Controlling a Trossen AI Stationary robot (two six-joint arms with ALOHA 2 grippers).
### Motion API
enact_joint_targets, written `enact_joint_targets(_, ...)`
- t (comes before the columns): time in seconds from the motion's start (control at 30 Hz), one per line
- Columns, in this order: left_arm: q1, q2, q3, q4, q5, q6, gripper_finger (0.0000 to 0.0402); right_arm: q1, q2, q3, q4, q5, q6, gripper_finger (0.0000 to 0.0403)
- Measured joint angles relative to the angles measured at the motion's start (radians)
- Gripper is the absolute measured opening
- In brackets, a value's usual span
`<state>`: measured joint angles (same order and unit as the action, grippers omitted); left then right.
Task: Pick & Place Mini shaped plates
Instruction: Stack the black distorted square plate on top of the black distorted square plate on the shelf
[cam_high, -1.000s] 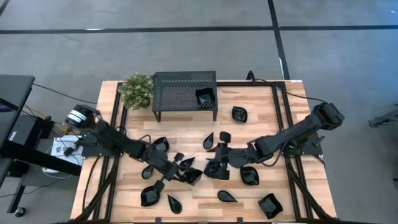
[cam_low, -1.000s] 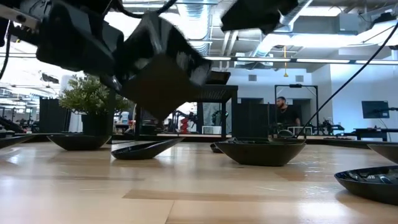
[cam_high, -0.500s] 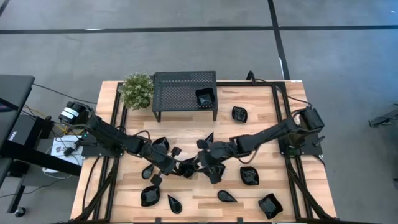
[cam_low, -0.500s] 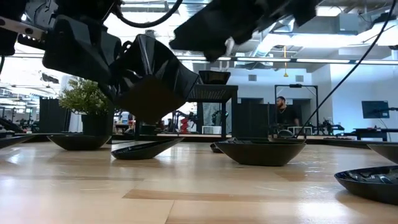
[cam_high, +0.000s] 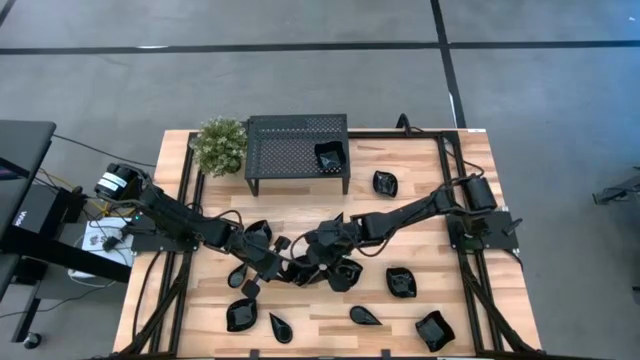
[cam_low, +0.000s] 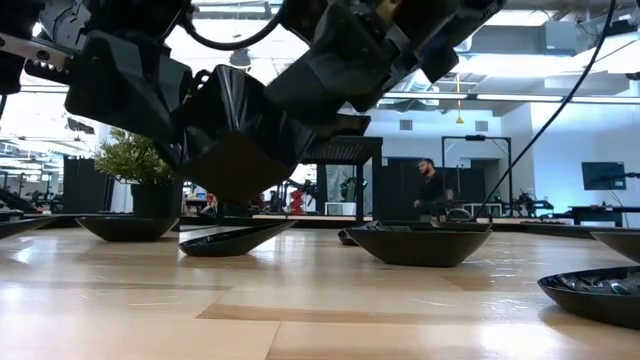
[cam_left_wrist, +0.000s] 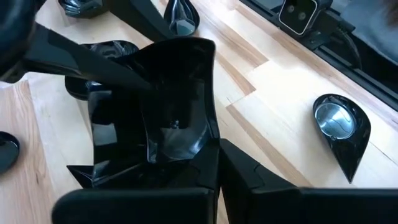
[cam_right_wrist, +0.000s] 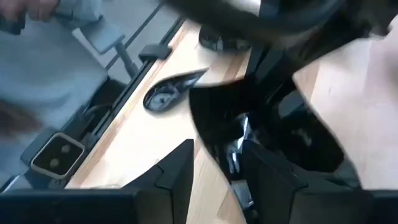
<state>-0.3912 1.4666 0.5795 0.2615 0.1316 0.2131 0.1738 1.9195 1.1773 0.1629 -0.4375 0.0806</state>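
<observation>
My left gripper (cam_high: 283, 268) is near the table's middle, shut on a squarish glossy black mini plate (cam_left_wrist: 177, 118) and raised above the wood (cam_low: 240, 140). My right gripper (cam_high: 315, 258) has reached in from the right and is open. Its fingers (cam_right_wrist: 180, 168) stand on either side of that plate's far rim (cam_right_wrist: 214, 134); I cannot tell whether they touch it. Other mini plates lie flat on the table, among them (cam_high: 401, 282), (cam_high: 434, 329), (cam_high: 240, 315), (cam_high: 385, 183). One more plate (cam_high: 329, 155) sits on the black rack (cam_high: 290, 150). My left gripper holds the squarish plate by the rim nearest my wrist (cam_left_wrist: 155, 165), pinched between the two fingers. The plate is lifted clear of the table and tipped up on edge, its hollow facing the left wrist camera. The fingers themselves hide the exact place of contact.
A green potted plant (cam_high: 220, 145) stands left of the rack at the far edge. A teardrop plate (cam_left_wrist: 339, 127) lies near my left gripper. Black frame rails (cam_high: 455, 200) run along the table's sides. A person (cam_low: 428, 190) stands in the room beyond.
My right gripper has travelled toward the table's left, from above the plates right of the middle up to the plate in my left gripper. My left gripper has shifted slightly left and far, keeping the plate raised.
</observation>
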Motion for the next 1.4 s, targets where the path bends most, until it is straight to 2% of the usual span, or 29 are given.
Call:
enact_joint_targets(0.3,0.000,0.000,-0.001,0.002,0.000,0.000,0.0007,0.000,0.000,0.000,0.010,-0.009,0.000,0.0124)
enact_joint_targets(0.73,0.001,0.000,-0.001,0.008,-0.018,0.000,0.0011,-0.005,0.000,0.000,0.002,-0.018,-0.012,0.0007)
enact_joint_targets(0.97,0.000,-0.001,-0.001,0.042,-0.082,0.000,0.0040,-0.007,-0.001,0.000,0.000,-0.005,-0.011,0.0011)
enact_joint_targets(1.13,0.000,-0.001,-0.001,0.086,-0.084,0.000,0.0067,-0.007,-0.001,0.000,0.001,-0.002,-0.011,0.0006)
enact_joint_targets(1.3,0.000,-0.006,-0.001,0.097,-0.091,0.000,0.0094,-0.004,-0.001,0.000,0.000,0.082,-0.034,0.0002)
enact_joint_targets(1.4,-0.010,-0.039,-0.001,0.095,-0.136,0.000,0.0102,0.002,-0.002,0.000,0.001,0.102,-0.034,0.0004)
